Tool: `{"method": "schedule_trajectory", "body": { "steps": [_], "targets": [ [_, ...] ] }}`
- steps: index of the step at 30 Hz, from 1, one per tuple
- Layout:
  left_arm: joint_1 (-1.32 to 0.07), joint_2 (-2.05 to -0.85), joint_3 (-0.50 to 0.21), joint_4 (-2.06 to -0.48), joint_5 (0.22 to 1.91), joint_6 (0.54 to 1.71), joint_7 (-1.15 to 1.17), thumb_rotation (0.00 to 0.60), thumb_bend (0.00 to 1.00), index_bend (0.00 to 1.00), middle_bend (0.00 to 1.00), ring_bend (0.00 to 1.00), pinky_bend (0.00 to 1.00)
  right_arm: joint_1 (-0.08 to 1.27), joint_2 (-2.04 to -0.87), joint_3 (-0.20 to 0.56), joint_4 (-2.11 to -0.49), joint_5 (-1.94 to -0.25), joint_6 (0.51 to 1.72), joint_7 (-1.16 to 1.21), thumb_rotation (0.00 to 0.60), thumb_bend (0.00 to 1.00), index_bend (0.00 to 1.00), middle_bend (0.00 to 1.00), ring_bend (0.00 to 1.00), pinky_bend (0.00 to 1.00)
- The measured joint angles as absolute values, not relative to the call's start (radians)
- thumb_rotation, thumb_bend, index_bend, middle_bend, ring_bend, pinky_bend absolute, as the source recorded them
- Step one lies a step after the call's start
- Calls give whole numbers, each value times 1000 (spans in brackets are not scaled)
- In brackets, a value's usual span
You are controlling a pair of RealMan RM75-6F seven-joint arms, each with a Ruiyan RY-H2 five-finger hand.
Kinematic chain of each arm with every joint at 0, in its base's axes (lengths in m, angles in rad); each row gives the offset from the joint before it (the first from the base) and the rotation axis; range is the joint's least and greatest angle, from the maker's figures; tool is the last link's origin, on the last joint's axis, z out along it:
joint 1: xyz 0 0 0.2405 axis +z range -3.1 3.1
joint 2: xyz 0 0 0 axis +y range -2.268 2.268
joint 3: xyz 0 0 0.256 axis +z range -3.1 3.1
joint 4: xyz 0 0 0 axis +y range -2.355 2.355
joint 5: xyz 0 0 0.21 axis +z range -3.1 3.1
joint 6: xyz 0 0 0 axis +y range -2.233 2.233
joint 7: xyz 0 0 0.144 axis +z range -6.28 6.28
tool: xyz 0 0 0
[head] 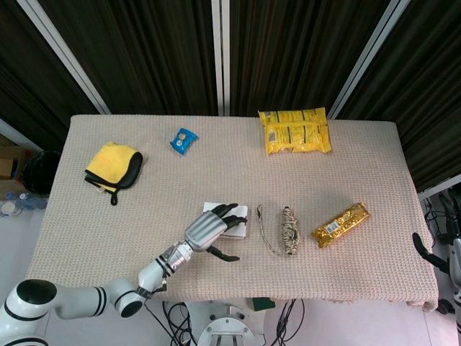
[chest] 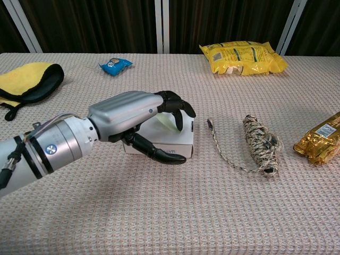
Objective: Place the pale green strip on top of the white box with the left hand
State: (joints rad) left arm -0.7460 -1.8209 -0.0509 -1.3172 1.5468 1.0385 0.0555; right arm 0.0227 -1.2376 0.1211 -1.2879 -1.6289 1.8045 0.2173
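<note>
Hovering over the white rectangular cardboard box (chest: 175, 139), the left robot hand (chest: 135, 114) has its fingers curled above the pale green plastic strip (chest: 166, 121); whether it grips the strip cannot be told.

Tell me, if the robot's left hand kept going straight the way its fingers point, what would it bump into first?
Probably the yellow bag at the back: the left hand hangs just over the white box, fingers curled down toward its top and the pale green strip. Going on level, it would likely meet the yellow bag next, though depth is hard to judge.
</note>
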Motion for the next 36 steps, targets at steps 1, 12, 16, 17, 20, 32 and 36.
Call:
{"method": "schedule_trajectory", "body": {
  "steps": [1,12,16,17,20,32,36],
  "targets": [
    [-746,-1822,-50,-1317,1548,1038,55,226,0,203,350,57,174,23,-1238,121,-1287,-1629,1804,218,547,297,0,0,0,0],
    [-749,-1842,-52,-1293,1552,1044,39,225,0,204,340,57,174,21,-1240,123,-1277,-1623,1804,228,546,296,0,0,0,0],
    [-750,-1845,-53,-1285,1545,1035,44,223,0,204,336,57,173,22,-1241,122,-1273,-1623,1803,231,547,297,0,0,0,0],
    [-750,-1847,-53,-1284,1544,1035,47,224,0,203,335,57,174,22,-1241,122,-1272,-1622,1802,231,547,297,0,0,0,0],
    [-750,-1849,-54,-1280,1543,1035,51,222,0,204,335,57,174,22,-1241,122,-1272,-1623,1802,232,547,296,0,0,0,0],
    [-751,-1845,-58,-1288,1538,1034,54,222,0,204,335,57,173,23,-1239,122,-1275,-1626,1805,229,547,297,0,0,0,0],
    [-750,-1840,-64,-1295,1547,1053,43,218,0,203,335,57,173,22,-1237,122,-1278,-1629,1808,227,546,297,0,0,0,0]
  ]
}}
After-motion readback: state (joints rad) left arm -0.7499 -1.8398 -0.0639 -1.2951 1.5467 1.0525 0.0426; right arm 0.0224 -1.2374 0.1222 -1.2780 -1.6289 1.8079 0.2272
